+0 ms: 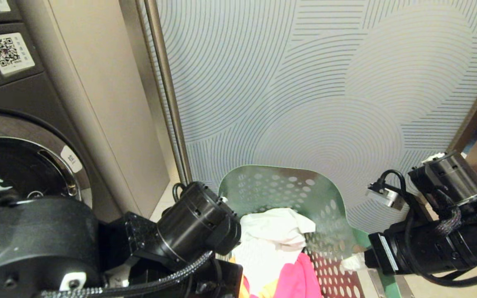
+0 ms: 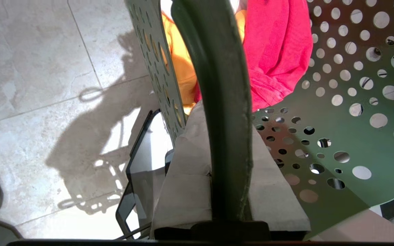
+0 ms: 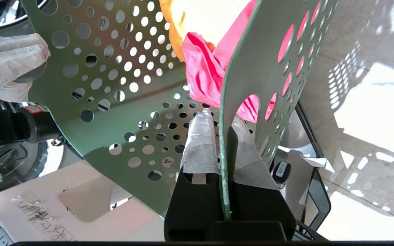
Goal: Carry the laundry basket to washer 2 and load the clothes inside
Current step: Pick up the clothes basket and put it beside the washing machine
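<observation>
1. Gripping hard on both sides: the left gripper (image 2: pixel 224 191) is clamped on the laundry basket (image 1: pixel 288 186), its taped fingers (image 2: pixel 183 177) pinching the dark green rim with one pad on either face of the wall.
2. Over on the opposite rim, the right gripper (image 3: pixel 222 150) has its jaws pressed onto the thin perforated wall, one taped finger inside the basket and one outside.
3. The basket hangs between the two arms above the pale tiled floor (image 2: pixel 29 68), its far wall rising in front of a panel with curved line patterns (image 1: pixel 325 82).
4. The clothes (image 1: pixel 275 248) lie heaped inside against the left gripper's side: white on top, pinkish-red and yellow-orange beneath.
5. A dark grey washer (image 1: pixel 27 165) sits at the left edge of the head view, its chrome-rimmed door showing; its number I cannot tell.
</observation>
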You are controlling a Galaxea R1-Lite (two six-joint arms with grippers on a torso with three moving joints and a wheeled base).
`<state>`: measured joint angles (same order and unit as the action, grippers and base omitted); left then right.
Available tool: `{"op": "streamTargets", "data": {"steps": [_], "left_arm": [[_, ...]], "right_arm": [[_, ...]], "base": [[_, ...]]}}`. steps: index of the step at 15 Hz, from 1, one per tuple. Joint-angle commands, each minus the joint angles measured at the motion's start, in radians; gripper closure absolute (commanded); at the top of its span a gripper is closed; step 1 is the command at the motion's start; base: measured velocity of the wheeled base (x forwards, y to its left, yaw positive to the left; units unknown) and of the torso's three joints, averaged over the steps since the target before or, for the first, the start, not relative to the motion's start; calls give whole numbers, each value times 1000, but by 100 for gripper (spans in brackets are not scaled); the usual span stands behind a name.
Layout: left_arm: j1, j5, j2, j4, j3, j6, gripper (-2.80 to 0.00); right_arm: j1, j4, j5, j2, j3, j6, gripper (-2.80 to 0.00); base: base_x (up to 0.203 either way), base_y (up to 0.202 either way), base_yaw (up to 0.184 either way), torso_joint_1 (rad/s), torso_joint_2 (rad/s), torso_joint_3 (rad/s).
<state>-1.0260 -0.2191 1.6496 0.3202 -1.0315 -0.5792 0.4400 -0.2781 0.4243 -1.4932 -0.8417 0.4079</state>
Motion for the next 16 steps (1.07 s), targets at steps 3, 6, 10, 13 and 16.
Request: {"op": "streamTargets", "data": {"steps": [3, 6, 10, 13, 16], "left_arm": [[-3, -17, 4, -2, 5, -4, 0], [-3, -19, 1, -3, 21, -4, 0], [-3, -23, -1, -10, 51, -5, 0], [-3, -23, 3, -13, 51, -5, 0], [-3, -22, 1, -13, 51, -7, 0]], "right_arm": [[-2, 0, 1, 5, 4, 4, 0], [-1, -1, -16, 2, 4, 3, 0], [-1, 0, -18, 2, 6, 3, 0], [-1, 0, -18, 4, 20, 3, 0], [-1, 0, -16, 2, 24, 2, 0]], "base": [[0, 0, 0, 1, -1, 112], [0, 0, 0, 2, 0, 21], [-3, -3, 59, 0, 2, 2], [-1, -7, 176, 1, 1, 3], [2, -8, 173, 0, 5, 3]]}}
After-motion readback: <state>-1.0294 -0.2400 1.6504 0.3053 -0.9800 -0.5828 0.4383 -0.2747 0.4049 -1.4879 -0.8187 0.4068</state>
